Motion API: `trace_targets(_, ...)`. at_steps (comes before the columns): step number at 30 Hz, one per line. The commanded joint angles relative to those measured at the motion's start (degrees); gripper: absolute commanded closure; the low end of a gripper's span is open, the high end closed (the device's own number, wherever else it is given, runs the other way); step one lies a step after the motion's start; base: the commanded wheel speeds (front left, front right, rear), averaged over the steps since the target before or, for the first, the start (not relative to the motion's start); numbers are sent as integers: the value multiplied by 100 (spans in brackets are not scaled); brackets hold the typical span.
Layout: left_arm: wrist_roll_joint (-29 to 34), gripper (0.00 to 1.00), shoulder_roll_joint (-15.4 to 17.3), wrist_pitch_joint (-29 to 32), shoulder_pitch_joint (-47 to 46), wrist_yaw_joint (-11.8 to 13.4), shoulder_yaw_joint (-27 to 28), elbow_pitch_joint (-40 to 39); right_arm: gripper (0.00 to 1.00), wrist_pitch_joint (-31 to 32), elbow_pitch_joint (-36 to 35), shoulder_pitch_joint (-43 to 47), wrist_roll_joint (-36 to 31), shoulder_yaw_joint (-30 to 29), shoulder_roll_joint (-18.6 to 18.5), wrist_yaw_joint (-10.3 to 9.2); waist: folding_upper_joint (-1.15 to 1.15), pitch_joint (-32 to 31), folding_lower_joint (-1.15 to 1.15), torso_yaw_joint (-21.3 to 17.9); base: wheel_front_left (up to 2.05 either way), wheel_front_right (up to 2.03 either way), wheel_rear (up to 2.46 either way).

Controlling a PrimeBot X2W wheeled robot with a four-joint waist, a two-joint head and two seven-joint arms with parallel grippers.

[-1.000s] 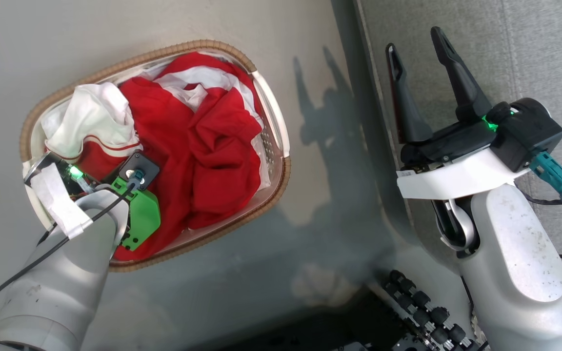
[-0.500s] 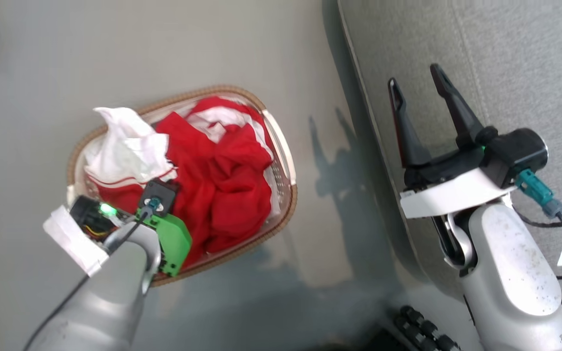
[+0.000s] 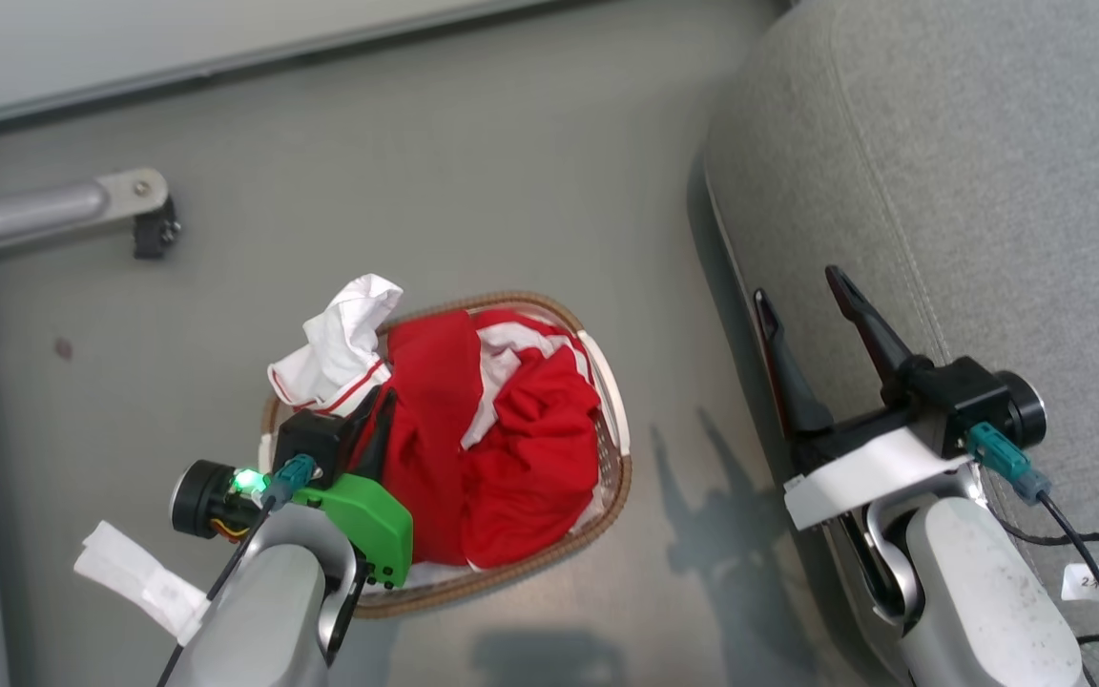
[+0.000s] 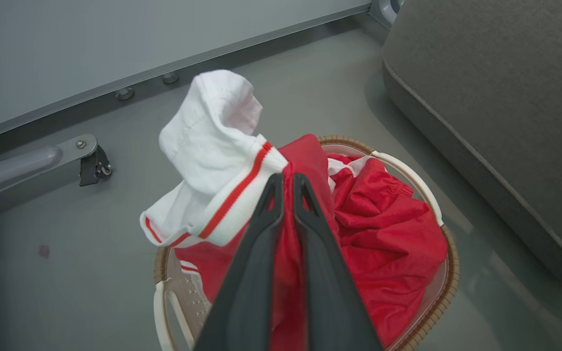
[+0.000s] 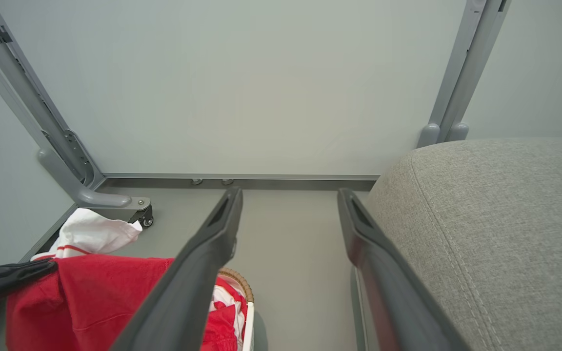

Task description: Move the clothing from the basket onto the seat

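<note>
Clothing (image 4: 388, 234), clamped in the left end effector (image 4: 284, 178), hangs over the basket (image 4: 453, 273); seat (image 3: 988, 191) beside the basket, right end effector (image 3: 798, 284) wide, grey floor (image 3: 464, 172).

Grey floor (image 3: 473, 172) has the basket (image 3: 622, 468) sitting around the middle, the seat (image 3: 988, 172) along its right edge, and a metal frame foot (image 3: 82, 202) with a caster over by the left edge.

The clothing (image 3: 521, 458) pretty much buries the inside of the basket (image 3: 622, 472), and the left arm (image 3: 263, 611) covers its near rim. In the left wrist view the bottom edge chops the basket off, and the seat (image 4: 505, 97) runs off the right side.
</note>
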Motion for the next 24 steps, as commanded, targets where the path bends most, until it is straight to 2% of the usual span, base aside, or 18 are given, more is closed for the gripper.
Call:
trace_targets(1,1,100,-15,-3,158,-6,76,-160,0,-27,32,150,-32,-24,-27,-2,0,-739,0,325,0,0,0)
trace_targets(9,23,100,-111,-3,620,-56,400,-1157,0,-27,194,594,19,-13,-27,-2,0,-1377,0,416,0,0,0)
trace_targets(18,-106,100,-257,-3,687,-91,425,-2005,0,-27,360,1012,-29,126,-24,-2,0,-1765,0,499,0,0,0)
trace_targets(21,-181,100,-276,-3,611,-97,374,-2190,0,-27,436,1052,-114,378,-23,-2,0,-1761,0,552,0,0,0)
trace_targets(24,-230,100,-291,-4,539,-101,270,-2315,0,-27,554,981,-136,891,-21,-2,0,-1734,0,595,0,0,0)
